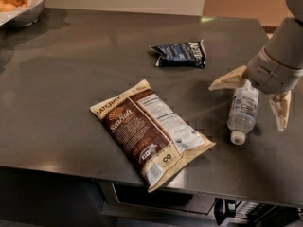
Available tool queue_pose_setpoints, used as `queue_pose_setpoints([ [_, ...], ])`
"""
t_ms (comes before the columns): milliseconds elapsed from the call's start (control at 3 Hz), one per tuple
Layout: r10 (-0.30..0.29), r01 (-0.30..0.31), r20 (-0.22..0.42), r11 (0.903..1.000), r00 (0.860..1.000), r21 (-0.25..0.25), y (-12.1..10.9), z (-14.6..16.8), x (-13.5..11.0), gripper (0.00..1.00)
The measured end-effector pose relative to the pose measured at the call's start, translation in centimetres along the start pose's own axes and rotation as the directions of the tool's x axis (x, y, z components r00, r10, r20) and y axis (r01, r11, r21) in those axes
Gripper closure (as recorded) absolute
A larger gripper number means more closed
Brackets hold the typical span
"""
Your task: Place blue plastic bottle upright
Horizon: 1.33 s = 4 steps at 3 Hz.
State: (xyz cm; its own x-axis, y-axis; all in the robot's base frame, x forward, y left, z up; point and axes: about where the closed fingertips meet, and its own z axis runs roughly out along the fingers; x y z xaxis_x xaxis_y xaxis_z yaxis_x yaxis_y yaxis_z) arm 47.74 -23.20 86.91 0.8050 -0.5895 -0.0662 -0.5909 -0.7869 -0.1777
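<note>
Here, in the camera view, the gripper [247, 106] hangs with its jaws wide open, holding nothing. The bottle [242, 113] lies flat on the table [71, 70], right between the jaws. This looks like the grabbing step. Next, the jaws need to drop and squeeze the bottle.

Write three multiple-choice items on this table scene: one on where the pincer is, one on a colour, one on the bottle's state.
1. Where is the pincer?
A. far left
B. at the right, astride the blue plastic bottle
C. out of view
2. What colour is the bottle's cap?
A. white
B. red
C. green
3. How is the bottle placed?
A. upright
B. lying on its side
C. held in the air

Answers:
1 B, its open fingers flank the bottle.
2 A, the cap, pointing toward the near edge, is white.
3 B, it lies flat on the table.
</note>
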Motion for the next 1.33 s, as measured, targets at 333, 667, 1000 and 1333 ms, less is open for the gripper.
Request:
queue_pose_setpoints([
  [333, -0.072, 0.070, -0.025, 0.9965, 0.997, -0.046, -0.2, 0.9, 0.9, 0.00],
  [667, -0.096, 0.093, -0.033, 0.9925, 0.995, -0.080, -0.3, 1.5, 1.5, 0.18],
  [1000, -0.097, 0.092, -0.040, 0.9888, 0.994, -0.118, -0.1, 2.0, 1.9, 0.42],
  [1333, -0.084, 0.076, -0.045, 0.9858, 0.995, -0.150, 0.0, 1.8, 2.4, 0.65],
])
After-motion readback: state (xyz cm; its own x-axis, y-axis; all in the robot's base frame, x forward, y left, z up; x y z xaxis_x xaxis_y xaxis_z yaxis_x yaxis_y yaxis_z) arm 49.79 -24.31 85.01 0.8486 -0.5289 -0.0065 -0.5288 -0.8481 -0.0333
